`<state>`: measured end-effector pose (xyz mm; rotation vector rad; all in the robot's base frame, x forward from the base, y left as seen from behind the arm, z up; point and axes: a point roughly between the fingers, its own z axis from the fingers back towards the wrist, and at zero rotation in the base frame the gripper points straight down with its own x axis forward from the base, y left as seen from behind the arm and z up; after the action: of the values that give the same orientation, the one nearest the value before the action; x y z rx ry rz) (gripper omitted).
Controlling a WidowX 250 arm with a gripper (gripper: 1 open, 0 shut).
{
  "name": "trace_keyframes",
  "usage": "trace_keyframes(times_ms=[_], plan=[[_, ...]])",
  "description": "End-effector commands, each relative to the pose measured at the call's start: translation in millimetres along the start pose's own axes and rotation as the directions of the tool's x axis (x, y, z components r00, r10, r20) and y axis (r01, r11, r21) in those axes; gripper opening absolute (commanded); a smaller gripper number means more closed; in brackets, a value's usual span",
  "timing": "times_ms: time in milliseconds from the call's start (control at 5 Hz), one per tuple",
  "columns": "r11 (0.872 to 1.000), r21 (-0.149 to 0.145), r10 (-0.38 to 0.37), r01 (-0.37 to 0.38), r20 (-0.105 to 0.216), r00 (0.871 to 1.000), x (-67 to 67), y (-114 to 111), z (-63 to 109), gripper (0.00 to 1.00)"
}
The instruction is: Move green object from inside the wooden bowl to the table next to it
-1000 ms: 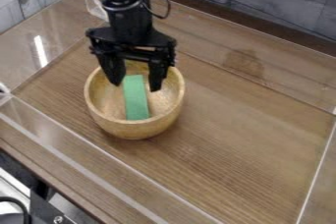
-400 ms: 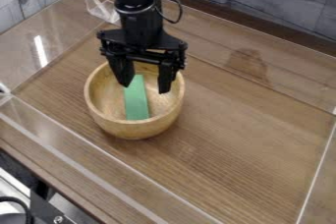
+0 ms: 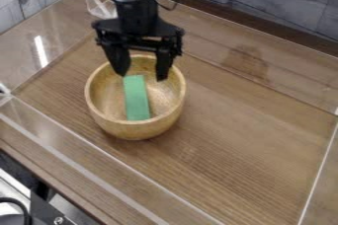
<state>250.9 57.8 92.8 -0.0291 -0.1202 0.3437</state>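
Green object [image 3: 136, 99]: a flat, elongated bright green block inside the wooden bowl, lying lengthwise from the far side toward the near side, at about the middle of the bowl's floor or slightly left of it in the view.
Wooden bowl [image 3: 173, 116]: round, light tan, thick-walled, upright on the table, in the left part of the view; its far rim is partly covered by the gripper.
Table [image 3: 244, 140]: brown wood-grain top, bare to the right of the bowl and in front of it; low clear walls run along its edges.
Gripper [image 3: 136, 68]: black, reaching in from the top of the view, over the far part of the bowl; its fingers stand wide apart, one toward each side of the bowl, with nothing held between them.
Fingertips and rim: near each other; whether they touch is hard to tell from this angle, the tips being small and dark.
Cables [image 3: 19, 212]: black, at the lower left corner, outside the table's edge.
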Motion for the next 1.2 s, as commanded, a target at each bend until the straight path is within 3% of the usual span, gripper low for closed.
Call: trace_keyframes(times_ms=[0,400,800,1000], plan=[[1.0,0.0,-0.001,0.001,0.049,0.999,17.4,8,5.1,1.0],[0.999,-0.008,-0.039,0.039,0.042,0.998,25.7,26,-31.6,1.0],[0.983,-0.046,-0.174,0.176,0.045,0.984,25.2,20,-3.7,1.0],[0.979,-0.047,-0.195,0.197,0.047,0.98,24.4,18,2.4,1.0]])
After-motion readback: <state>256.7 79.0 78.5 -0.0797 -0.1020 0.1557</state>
